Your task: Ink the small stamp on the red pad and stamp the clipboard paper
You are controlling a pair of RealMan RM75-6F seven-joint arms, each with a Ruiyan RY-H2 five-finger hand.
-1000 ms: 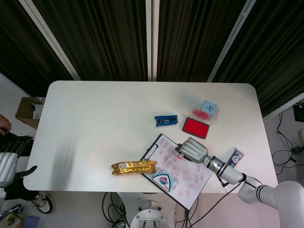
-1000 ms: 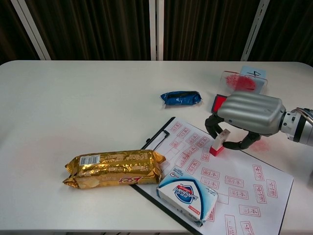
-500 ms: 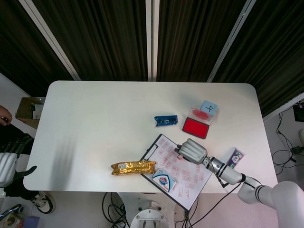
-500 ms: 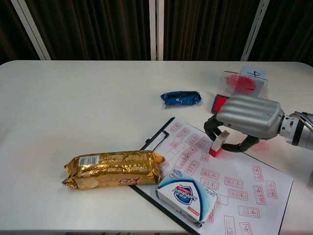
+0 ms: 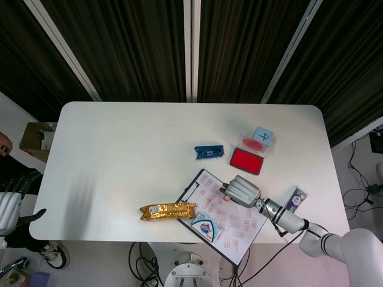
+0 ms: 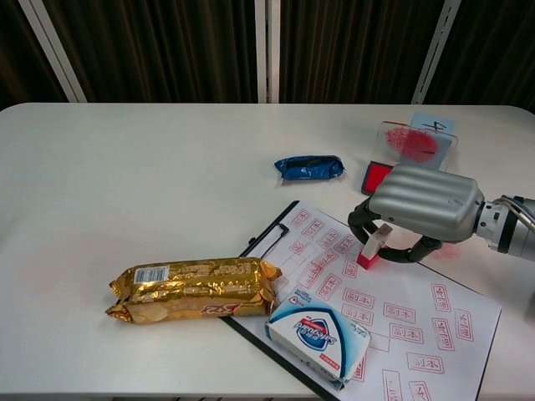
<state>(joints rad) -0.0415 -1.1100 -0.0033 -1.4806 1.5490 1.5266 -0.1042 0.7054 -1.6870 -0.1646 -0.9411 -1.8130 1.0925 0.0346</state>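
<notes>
My right hand grips the small stamp, a white block with a red base, its fingers curled around it. The stamp's base presses on the clipboard paper, which carries several red imprints. The red ink pad lies open behind the hand, with its clear lid beyond it. In the head view the stamp is hidden under the hand. My left hand hangs off the table's left edge, dark fingers loosely apart, holding nothing.
A gold snack pack and a blue-white soap box lie on the clipboard's near-left corner. A blue wrapper sits behind the clipboard. A small patterned packet rests near the table's right edge.
My right hand has hardly moved with the stamp, keeping its base on the paper. The left hand has hardly moved.
</notes>
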